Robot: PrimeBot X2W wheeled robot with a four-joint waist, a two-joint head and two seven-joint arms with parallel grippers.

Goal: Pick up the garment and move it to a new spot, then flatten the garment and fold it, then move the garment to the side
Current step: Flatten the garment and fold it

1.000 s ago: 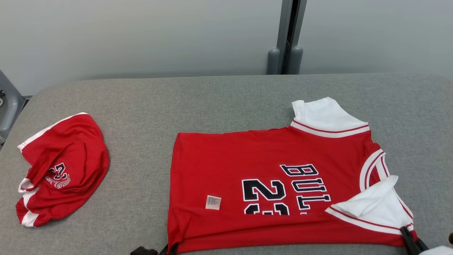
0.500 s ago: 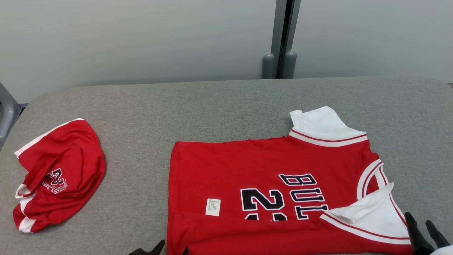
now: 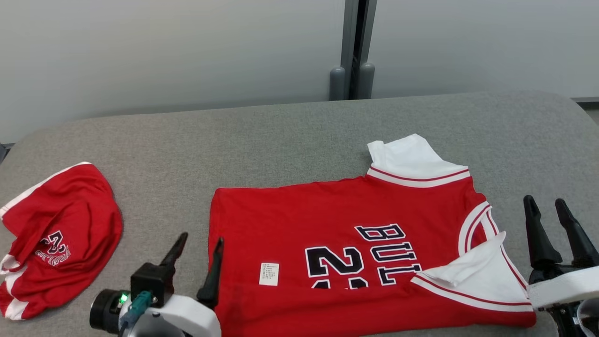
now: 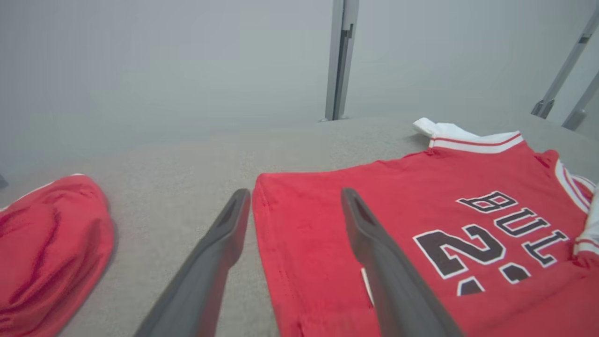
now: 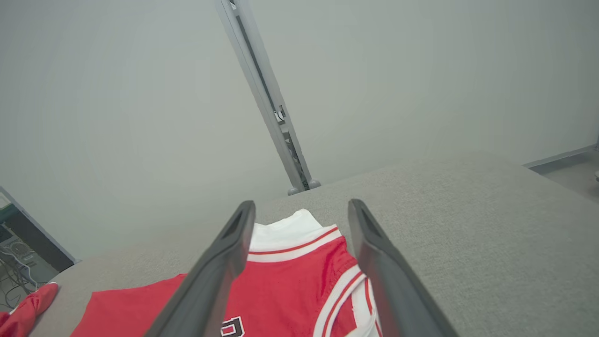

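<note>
Worktop [image 3: 281,135]: grey cloth-covered surface under the jersey, running past it on every side.
Shorts [image 3: 56,238]: crumpled red bundle with white trim, well to the left of the jersey and apart from it. The print is too creased to read.
Left hand [image 3: 201,238]: at the jersey's left edge, spread wide and empty. One finger stands over bare worktop and the other over the red hem. That finger does not touch the cloth.
Jersey [image 3: 327,210]: red, lying flat and sideways on the worktop, hem to the left and neck to the right. The near strip seems to be doubled over onto the body, since the printed number is cut off along a straight crease.
Label [image 3: 269,274]: small white tag lying on the jersey's red cloth, nearer the hem end, just above the crease.
Post [image 3: 353,47]: grey upright against the pale wall, beyond the jersey's far edge.
Lettering [image 3: 374,255]: dark number and letters outlined in white, on the jersey's right half, reading sideways.
Far sleeve [image 3: 412,161]: white with red stripes, sticking out from the jersey's far edge.
Near sleeve [image 3: 472,276]: white, folded in over the jersey's right near corner.
Right hand [image 3: 544,201]: just past the jersey's neck end, clear of the cloth, fingers wide apart with nothing between them.
</note>
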